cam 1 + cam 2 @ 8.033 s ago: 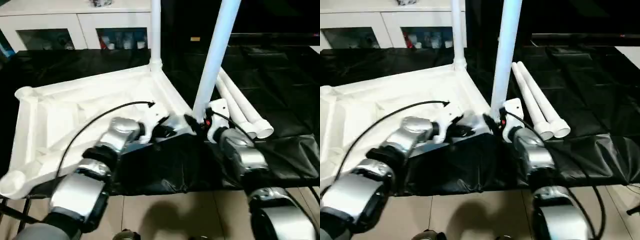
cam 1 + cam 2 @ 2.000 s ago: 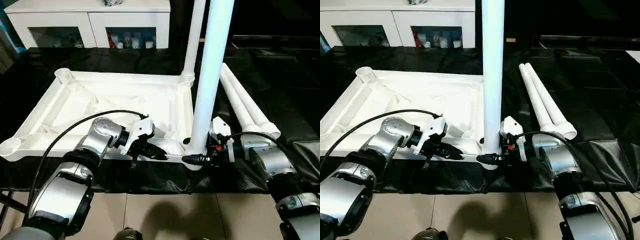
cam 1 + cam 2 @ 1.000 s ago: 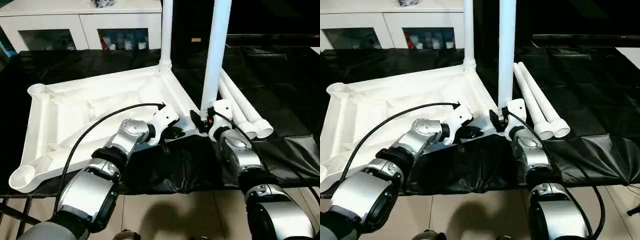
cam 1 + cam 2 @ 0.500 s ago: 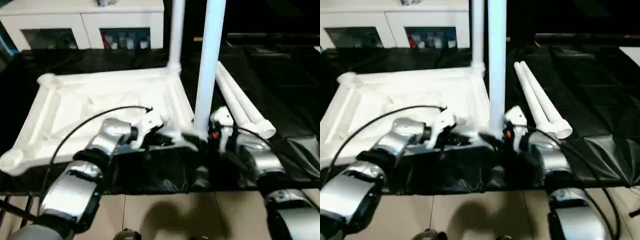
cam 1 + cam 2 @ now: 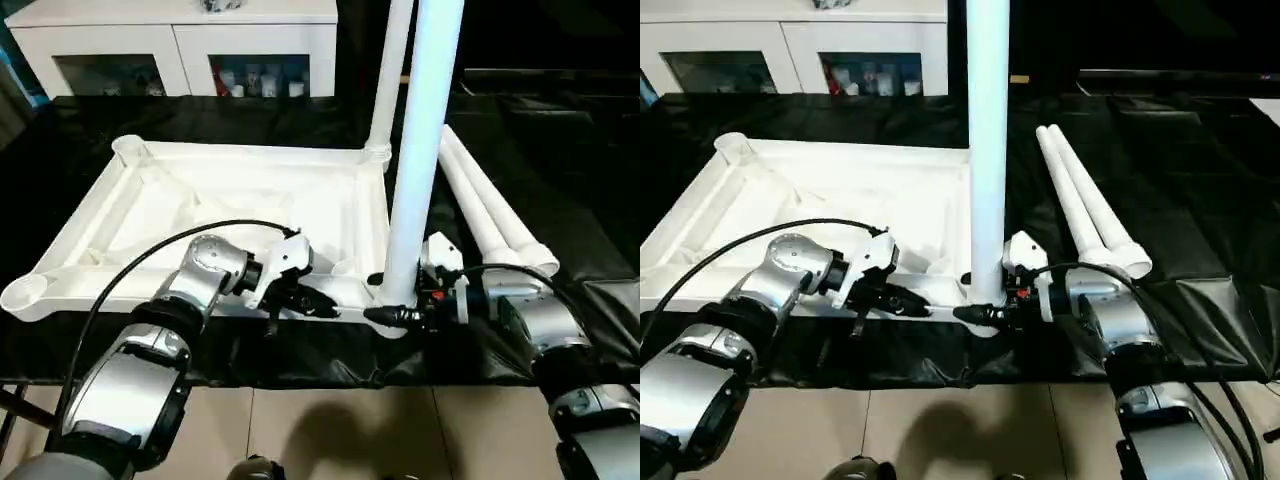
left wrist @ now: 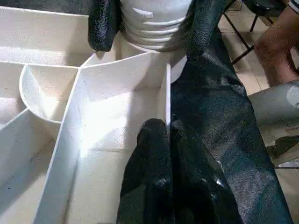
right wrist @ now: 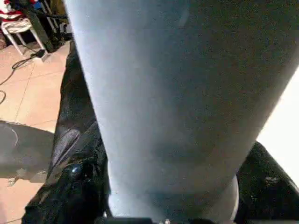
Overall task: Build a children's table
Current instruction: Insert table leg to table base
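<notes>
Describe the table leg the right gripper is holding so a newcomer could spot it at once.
Find the upturned white tabletop on the black cloth. At its near right corner stands a leg, gripped at its base by the right gripper. It's the nearer of two upright legs.

The table top at frame centre is smooth white plastic with a slight sheen, as is the upright leg. The bench wears glossy, crinkled black sheeting. The fingers look black, finely textured rubber; forearms brushed silver.
</notes>
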### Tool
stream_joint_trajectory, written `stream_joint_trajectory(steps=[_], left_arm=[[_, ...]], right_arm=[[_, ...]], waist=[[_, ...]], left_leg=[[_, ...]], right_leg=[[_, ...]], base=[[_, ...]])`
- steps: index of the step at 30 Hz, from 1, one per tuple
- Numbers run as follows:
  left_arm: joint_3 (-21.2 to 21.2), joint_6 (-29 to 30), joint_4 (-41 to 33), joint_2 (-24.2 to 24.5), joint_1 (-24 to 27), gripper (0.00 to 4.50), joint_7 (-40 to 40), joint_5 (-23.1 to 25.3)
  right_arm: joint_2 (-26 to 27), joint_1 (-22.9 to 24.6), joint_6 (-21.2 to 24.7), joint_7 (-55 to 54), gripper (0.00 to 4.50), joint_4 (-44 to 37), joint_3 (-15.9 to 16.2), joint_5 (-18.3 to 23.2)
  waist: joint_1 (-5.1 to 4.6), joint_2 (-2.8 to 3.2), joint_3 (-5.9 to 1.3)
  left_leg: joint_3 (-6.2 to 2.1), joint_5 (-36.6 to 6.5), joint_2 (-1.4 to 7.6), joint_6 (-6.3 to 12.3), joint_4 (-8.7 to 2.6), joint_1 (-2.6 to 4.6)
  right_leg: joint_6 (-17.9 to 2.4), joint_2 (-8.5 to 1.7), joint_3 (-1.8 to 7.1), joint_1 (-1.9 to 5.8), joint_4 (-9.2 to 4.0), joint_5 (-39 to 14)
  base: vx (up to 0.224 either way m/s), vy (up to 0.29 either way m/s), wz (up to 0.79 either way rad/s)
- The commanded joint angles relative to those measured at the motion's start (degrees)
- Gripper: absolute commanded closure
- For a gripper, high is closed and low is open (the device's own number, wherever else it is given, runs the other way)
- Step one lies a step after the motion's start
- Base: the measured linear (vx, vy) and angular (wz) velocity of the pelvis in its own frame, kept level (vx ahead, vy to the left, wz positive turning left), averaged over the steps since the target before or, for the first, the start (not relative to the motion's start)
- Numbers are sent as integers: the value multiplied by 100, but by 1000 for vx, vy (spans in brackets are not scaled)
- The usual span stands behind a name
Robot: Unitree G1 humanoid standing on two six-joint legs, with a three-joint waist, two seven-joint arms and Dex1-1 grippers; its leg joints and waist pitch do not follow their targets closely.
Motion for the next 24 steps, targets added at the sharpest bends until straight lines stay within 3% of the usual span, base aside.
stream_joint_trajectory(steps=[1,4,7,8,10,12,15,19,21,23,24], left_arm=[[-34,-34,-120,-35,-20,450,100,-48],[23,23,-76,-102,-42,450,311,-63],[171,302,80,-330,-202,450,1299,-8],[218,362,126,-404,-253,450,1572,-8],[346,537,231,-641,-394,450,2262,-39],[390,638,286,-799,-476,450,2672,-34],[499,892,427,-1168,-632,450,3657,-37],[491,941,474,-1420,-681,450,4269,37],[424,869,453,-1479,-658,450,4231,86],[374,857,442,-1505,-633,450,4196,125],[331,797,447,-1518,-619,450,4180,167]], right_arm=[[100,144,130,355,174,-105,381,-17],[171,228,213,169,175,-180,304,31],[519,207,125,-1004,176,68,-89,10],[621,146,26,-1533,176,235,-182,-94],[895,-32,-126,-2833,176,685,-446,-261],[1057,-146,-152,-3535,176,943,-621,-278],[1380,-434,-130,-5012,178,1452,-1015,-178],[1628,-610,-208,-5811,178,1730,-1172,-205],[1717,-655,-259,-5924,178,1794,-1192,-226],[1785,-693,-305,-5993,178,1858,-1233,-217],[1836,-737,-381,-6101,178,1953,-1287,-218]], waist=[[6,-58,-447],[9,-52,-443],[13,-62,-440],[-6,-37,-410],[-74,-57,-399],[-125,-49,-390],[-195,-25,-410],[-183,-34,-432],[-177,-41,-452],[-175,-25,-455],[-177,-48,-452]], left_leg=[[-175,-1281,395,474,-377,147],[-179,-1312,398,433,-383,149],[-178,-1342,400,394,-387,151],[-179,-1506,410,272,-412,177],[-219,-1860,381,-40,-438,199],[-229,-1993,366,-126,-444,226],[-230,-1914,348,-83,-443,204],[-199,-1617,321,118,-407,164],[-185,-1380,306,269,-384,142],[-179,-1323,313,351,-378,147],[-181,-1318,313,380,-383,135]], right_leg=[[-1610,-442,252,276,-360,-1017],[-1603,-445,252,270,-365,-1082],[-1585,-447,252,267,-372,-1137],[-1556,-441,260,214,-394,-1366],[-1365,-470,261,209,-456,-2063],[-1272,-456,261,186,-487,-2260],[-1263,-441,268,205,-486,-1968],[-1307,-432,273,239,-470,-1484],[-1379,-421,263,266,-435,-1114],[-1421,-416,257,262,-425,-988],[-1427,-417,249,278,-424,-1002]], base=[[0,0,0],[0,0,0],[0,0,0],[0,0,0],[0,0,0],[0,0,0],[0,0,0],[0,0,0],[0,0,0],[0,0,0],[0,0,0]])
